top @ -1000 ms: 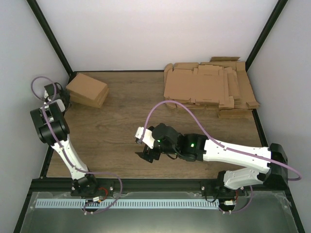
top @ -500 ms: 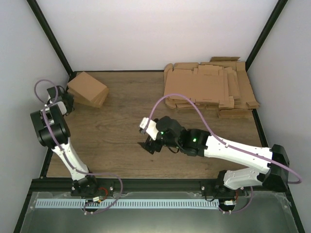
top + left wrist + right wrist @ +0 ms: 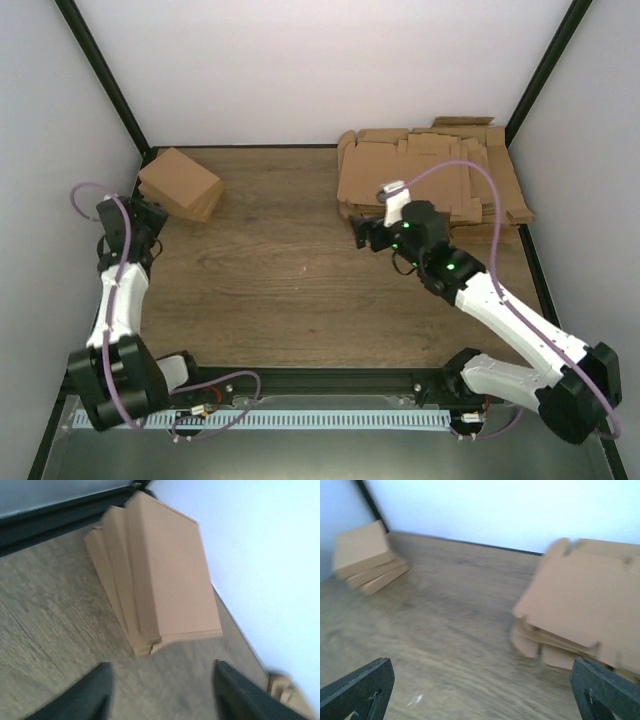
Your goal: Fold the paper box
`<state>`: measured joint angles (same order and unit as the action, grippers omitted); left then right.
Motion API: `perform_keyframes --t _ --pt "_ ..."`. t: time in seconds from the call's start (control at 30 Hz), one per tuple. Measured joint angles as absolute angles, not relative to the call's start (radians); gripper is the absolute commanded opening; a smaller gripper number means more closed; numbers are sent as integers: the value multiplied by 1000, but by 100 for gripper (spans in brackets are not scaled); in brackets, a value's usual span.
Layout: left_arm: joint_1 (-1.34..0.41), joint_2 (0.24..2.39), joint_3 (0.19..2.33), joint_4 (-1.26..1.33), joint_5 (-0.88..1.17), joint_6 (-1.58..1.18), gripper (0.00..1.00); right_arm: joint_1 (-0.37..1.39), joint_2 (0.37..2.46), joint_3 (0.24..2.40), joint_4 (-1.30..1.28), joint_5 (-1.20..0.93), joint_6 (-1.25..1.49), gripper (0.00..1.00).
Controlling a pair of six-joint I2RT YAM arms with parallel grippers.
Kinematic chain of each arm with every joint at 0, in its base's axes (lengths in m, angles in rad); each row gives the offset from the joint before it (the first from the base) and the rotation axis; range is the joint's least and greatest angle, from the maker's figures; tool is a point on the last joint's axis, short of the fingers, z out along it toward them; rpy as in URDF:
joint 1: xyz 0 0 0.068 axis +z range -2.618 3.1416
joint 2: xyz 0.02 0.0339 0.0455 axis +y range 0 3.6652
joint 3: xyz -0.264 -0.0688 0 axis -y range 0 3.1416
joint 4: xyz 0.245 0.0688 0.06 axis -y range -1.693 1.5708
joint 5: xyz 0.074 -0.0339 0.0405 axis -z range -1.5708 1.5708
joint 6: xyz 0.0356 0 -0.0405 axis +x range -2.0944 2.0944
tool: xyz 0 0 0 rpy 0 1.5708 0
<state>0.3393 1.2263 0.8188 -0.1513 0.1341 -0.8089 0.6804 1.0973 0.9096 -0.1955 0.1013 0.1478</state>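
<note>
The plain brown shallow cardboard box (image 3: 170, 575), seemingly atop the far-left stack (image 3: 116, 590), looks light but crushable: grip its long edges. The left hand (image 3: 161, 666) and right hand (image 3: 480, 664) gape empty.

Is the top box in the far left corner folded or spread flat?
Folded: the box is a closed shallow block atop other boxes.

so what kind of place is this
Probably a robot test cell in a lab: a wood-grain table boxed in by white panels on black frame posts, with a pile of flat cardboard blanks staged at the back.
</note>
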Motion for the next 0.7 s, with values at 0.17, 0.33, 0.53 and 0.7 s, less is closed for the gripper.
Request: perform_keyframes --t 0.17,0.33,0.53,0.7 --pt "267 984 676 -133 162 -666 99 406 968 697 -49 35 215 100" --pt "162 711 464 -3 162 -512 100 282 830 414 184 14 199 100" --pt "104 635 317 164 90 -371 100 268 871 290 420 50 80 97" --pt "104 768 257 305 15 -267 100 183 1019 239 651 57 39 96"
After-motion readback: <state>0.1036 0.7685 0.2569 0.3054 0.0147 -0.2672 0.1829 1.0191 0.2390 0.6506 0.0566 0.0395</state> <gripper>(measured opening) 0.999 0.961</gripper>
